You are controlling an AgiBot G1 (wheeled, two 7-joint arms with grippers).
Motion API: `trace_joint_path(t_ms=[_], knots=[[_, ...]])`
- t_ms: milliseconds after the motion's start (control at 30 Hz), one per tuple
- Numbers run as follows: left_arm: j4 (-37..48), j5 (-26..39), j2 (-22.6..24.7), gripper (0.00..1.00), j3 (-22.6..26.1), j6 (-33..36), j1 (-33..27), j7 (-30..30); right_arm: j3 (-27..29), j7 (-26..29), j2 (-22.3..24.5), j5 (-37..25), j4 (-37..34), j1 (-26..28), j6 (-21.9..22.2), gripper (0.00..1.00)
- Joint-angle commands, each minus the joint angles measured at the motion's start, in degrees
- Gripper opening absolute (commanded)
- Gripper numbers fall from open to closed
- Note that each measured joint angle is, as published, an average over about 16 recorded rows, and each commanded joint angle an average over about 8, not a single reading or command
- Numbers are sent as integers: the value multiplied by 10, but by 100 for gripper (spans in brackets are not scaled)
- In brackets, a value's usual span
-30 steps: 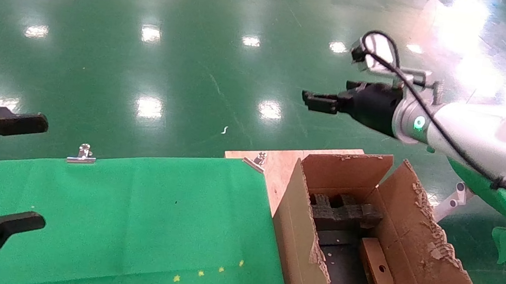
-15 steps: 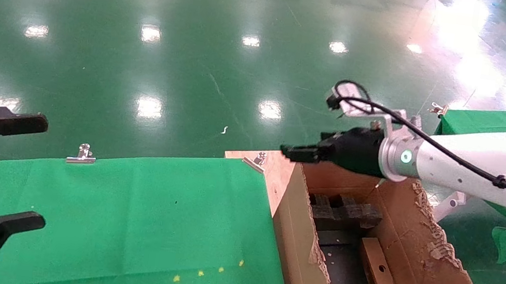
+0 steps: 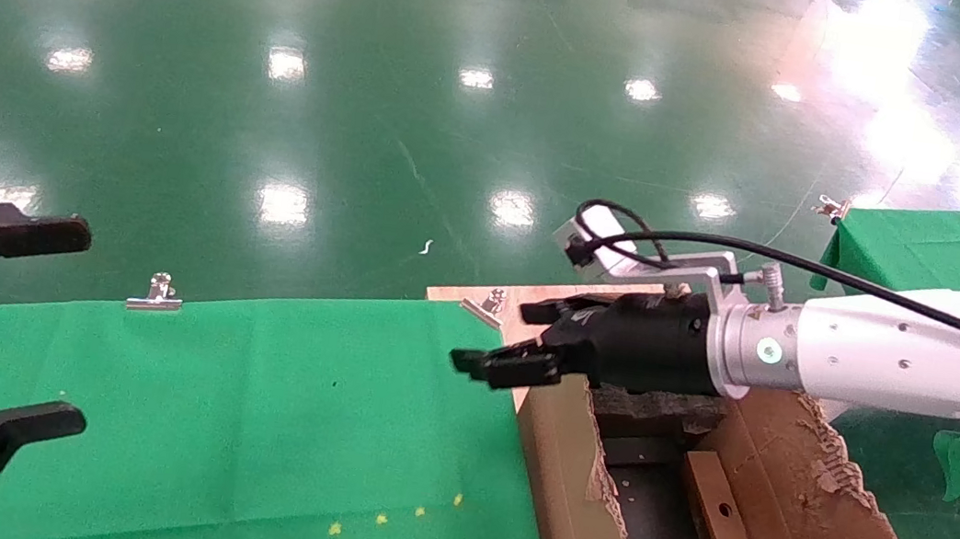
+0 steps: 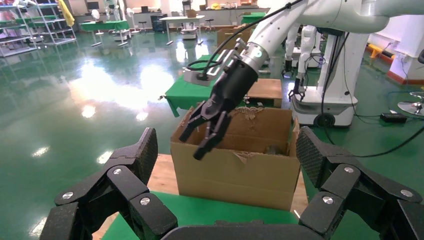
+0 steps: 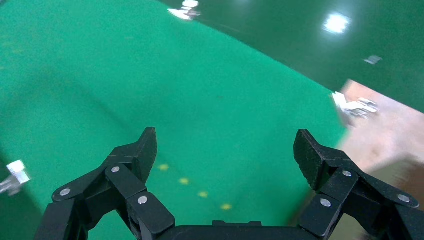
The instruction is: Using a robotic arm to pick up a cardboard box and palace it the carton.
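The cardboard box (image 3: 721, 515), small and flat with a round hole, lies inside the carton (image 3: 571, 495) between black foam inserts. The robotic arm, my white right arm, reaches in from the right. Its gripper (image 3: 499, 337) is open and empty, slanting down over the carton's far left corner and the table edge. The left wrist view shows the carton (image 4: 235, 170) with the right gripper (image 4: 200, 137) above its rim. The right wrist view shows the open right gripper (image 5: 225, 145) over green cloth. My left gripper (image 3: 78, 328) is open and empty at the far left.
A green cloth (image 3: 239, 405) covers the table, held by metal clips (image 3: 155, 294) (image 3: 489, 303), with small yellow marks (image 3: 409, 529) near the front. A wooden board (image 3: 530, 309) lies under the carton. Another green-covered table (image 3: 938, 242) stands at the right. Glossy green floor lies beyond.
My right arm has come down and to the left, from high over the floor to just above the carton's far left corner. The left gripper has not moved.
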Motion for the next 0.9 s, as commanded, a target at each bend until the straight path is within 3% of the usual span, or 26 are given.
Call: trace_joint_path(t_ms=[33, 700, 900], knots=[[0, 0, 0, 100, 0, 0, 0, 0, 28, -37, -1, 27, -2, -16, -22, 100], [0, 0, 0, 100, 0, 0, 0, 0, 303, -408, -10, 300, -19, -174, -238, 100], [0, 0, 0, 100, 0, 0, 0, 0, 350, -471, -11, 347, -22, -201, -274, 100]])
